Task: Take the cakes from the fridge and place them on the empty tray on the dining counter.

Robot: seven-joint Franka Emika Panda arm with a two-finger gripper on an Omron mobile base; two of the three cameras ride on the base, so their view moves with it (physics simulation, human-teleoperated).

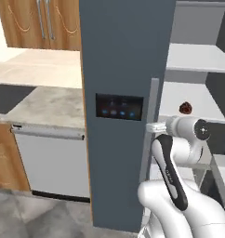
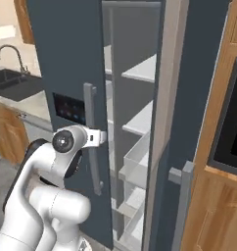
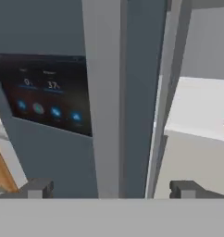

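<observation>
A: How do the fingers (image 3: 111,187) stand?

B: Spread as wide as they go, and nothing is between the tips. In the hand view one tip sits low on each side, and the long grey handle (image 3: 106,97) of the fridge's shut door rises straight up between them, just ahead of them. Whether it touches either tip I cannot tell.

A: And the fridge (image 1: 126,56) itself?

B: It is right in front of the fingers. The slate-grey door with the black panel (image 3: 46,92) and its blue lights lies beyond the one tip, still closed. Beyond the other tip the second door stands open, and white shelves (image 3: 202,109) show inside.

A: Any cake in sight?

B: One, the dark brown-red round cake (image 1: 186,108). It sits on a white shelf inside the open half, past the handle and off to the side of the fingers, well apart from them. In the hand view only a dark sliver of it shows at the edge of the picture.

A: And the tan square one?

B: I cannot make it out.

A: What lies around the fridge?

B: A pale marble countertop (image 1: 44,104) over a white dishwasher (image 1: 51,162) on the closed-door side, with a dark sink (image 2: 15,81) and its tap further along.
</observation>
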